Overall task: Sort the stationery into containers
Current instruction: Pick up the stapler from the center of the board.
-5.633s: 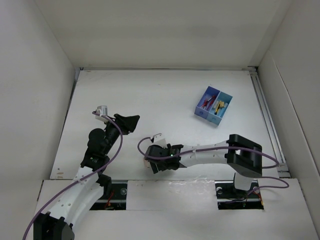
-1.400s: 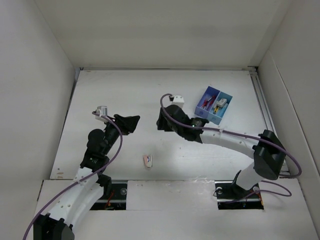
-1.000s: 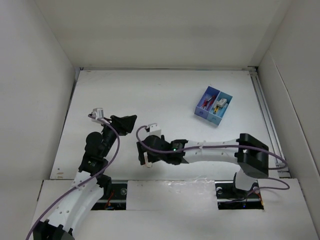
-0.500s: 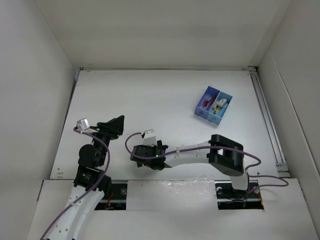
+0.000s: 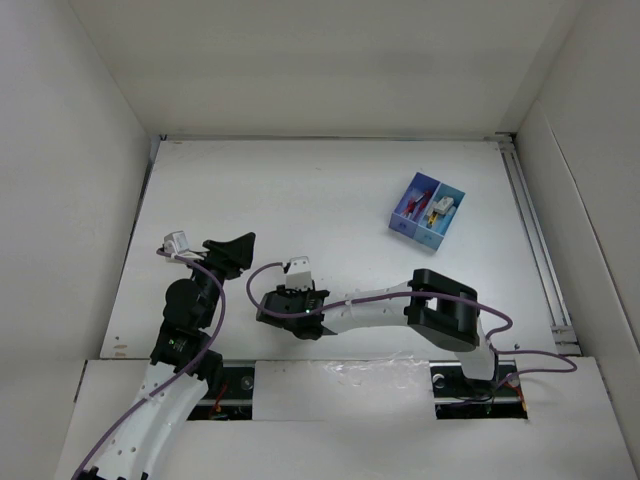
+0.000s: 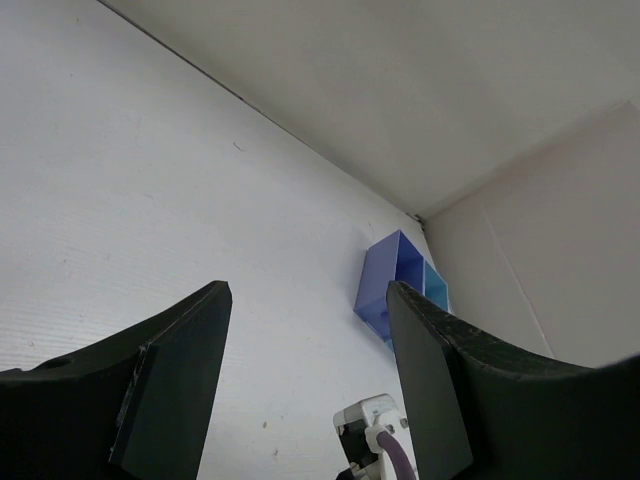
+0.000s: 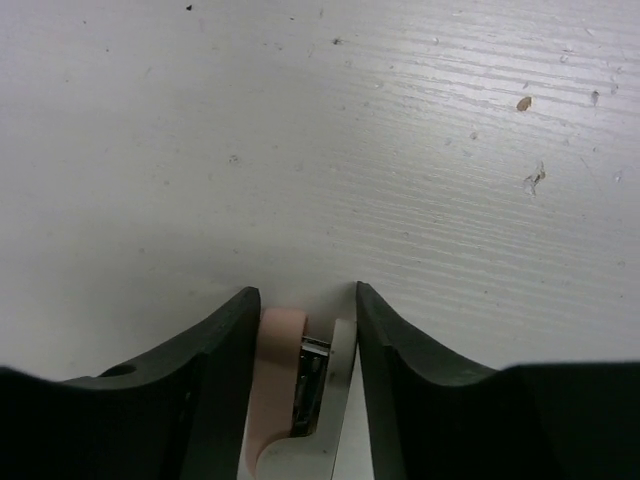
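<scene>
Pink stapler point(image 7: 279, 385) sits on the table point(image 5: 300, 190), well apart from the box point(image 6: 384, 292) to its far-right, clamped by the right gripper point(image 7: 305, 302); left gripper point(image 6: 305, 292), jaws apart, hovers farther left

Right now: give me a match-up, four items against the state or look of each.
Items:
1. left hand
2. right hand
3. pink stapler
4. box

States:
A. fingers apart, nothing between them
B. two compartments, dark blue and light blue
C. sits between two black fingers
D. closed around a stapler

Pairs: 1-A, 2-D, 3-C, 4-B
</scene>
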`<action>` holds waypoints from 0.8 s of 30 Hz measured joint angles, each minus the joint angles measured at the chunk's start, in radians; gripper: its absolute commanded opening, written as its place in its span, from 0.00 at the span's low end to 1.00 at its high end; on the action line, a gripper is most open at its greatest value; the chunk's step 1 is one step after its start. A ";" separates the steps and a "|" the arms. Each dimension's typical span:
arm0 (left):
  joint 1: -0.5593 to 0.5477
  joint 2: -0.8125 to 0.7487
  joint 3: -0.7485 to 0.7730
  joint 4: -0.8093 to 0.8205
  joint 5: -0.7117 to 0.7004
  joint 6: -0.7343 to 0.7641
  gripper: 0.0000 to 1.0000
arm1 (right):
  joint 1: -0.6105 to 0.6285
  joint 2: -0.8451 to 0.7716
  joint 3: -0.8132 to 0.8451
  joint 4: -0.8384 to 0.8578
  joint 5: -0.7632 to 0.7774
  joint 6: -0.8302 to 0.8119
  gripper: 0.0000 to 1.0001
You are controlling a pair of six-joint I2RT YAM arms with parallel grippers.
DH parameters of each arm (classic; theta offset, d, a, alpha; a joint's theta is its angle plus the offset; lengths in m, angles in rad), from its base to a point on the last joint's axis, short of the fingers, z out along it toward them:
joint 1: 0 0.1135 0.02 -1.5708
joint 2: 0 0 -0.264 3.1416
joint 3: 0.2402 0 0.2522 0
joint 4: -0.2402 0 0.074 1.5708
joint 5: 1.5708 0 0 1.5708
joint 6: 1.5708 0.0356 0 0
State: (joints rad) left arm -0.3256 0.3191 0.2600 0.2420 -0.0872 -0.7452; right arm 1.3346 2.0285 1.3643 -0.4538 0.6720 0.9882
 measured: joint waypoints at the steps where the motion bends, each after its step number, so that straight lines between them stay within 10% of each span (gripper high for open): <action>1: 0.000 0.000 0.000 0.000 0.002 0.000 0.60 | 0.000 0.000 -0.002 -0.002 0.003 0.003 0.36; 15: 0.000 0.029 0.000 0.022 0.026 0.000 0.60 | -0.039 -0.119 -0.135 -0.018 0.002 0.037 0.20; 24: 0.000 0.074 0.000 0.047 0.061 0.002 0.60 | -0.409 -0.415 -0.240 0.031 -0.009 -0.006 0.15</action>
State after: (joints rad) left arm -0.3256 0.3927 0.2596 0.2890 -0.0265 -0.7433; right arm 0.9253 1.6138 1.1240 -0.4232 0.6632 0.9821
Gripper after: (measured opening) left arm 0.601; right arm 0.402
